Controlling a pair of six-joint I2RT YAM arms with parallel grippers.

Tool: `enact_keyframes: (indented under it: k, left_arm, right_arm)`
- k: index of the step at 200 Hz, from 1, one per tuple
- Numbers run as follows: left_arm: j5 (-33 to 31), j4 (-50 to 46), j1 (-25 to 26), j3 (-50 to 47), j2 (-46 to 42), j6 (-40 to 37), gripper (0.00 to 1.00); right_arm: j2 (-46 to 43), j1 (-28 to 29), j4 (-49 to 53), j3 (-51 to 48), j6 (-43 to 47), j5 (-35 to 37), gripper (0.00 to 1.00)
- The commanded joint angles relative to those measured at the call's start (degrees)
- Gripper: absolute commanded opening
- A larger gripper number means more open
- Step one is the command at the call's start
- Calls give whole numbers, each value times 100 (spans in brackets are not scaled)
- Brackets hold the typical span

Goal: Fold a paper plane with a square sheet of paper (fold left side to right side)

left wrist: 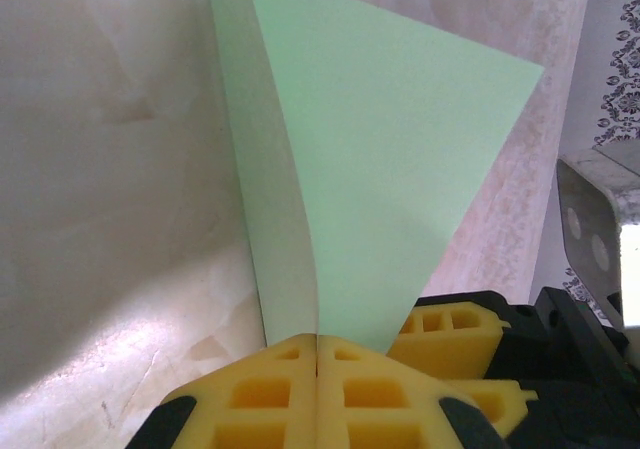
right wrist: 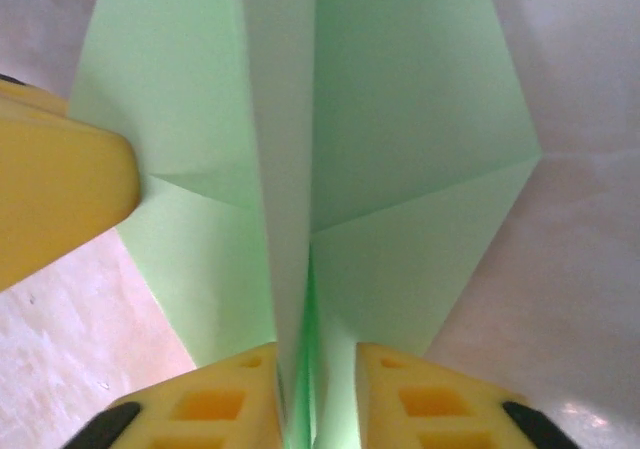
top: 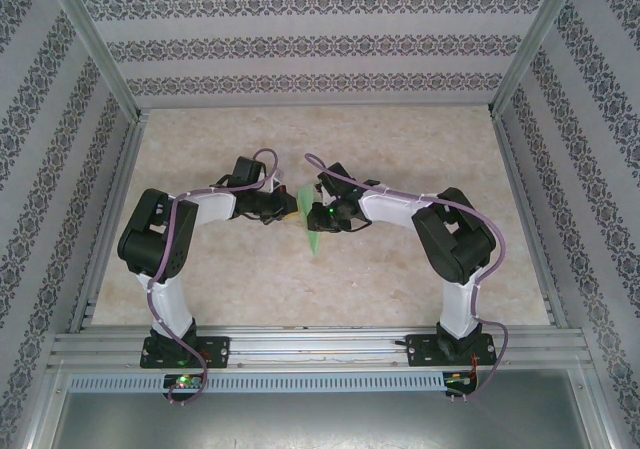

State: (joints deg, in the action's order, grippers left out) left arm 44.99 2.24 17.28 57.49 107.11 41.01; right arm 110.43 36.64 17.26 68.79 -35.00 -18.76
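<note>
The sheet of paper [top: 314,235] is light green and folded into a creased, pointed shape, held upright over the middle of the table between both grippers. My left gripper [top: 289,209] is shut on one edge of it, pads pressed together at the paper [left wrist: 380,169] in the left wrist view [left wrist: 317,337]. My right gripper [top: 323,214] straddles the centre crease [right wrist: 400,119] from the other side. Its jaws [right wrist: 315,354] stand narrowly apart, with loose layers of paper between them, not pressed flat. A yellow finger of the left gripper [right wrist: 60,179] touches the paper's left flap.
The beige table [top: 420,139] is walled by patterned panels on three sides [top: 300,39]. An aluminium rail [top: 320,347] carrying both arm bases runs along the near edge. The right gripper's yellow finger [left wrist: 450,329] sits close beside the left one.
</note>
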Motion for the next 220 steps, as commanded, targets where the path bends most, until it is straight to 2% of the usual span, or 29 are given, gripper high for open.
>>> enact_keyframes:
  k: [1, 156, 220]
  left_arm:
    - [29, 114, 66, -89, 73, -41, 0]
    - [-23, 109, 67, -155, 65, -75, 0]
    - [-58, 87, 65, -182, 58, -94, 0]
  right_arm:
    - [73, 94, 164, 183, 64, 136, 21]
    - [347, 249, 507, 450, 42, 356, 21]
    - [486, 319, 627, 543, -24, 416, 18]
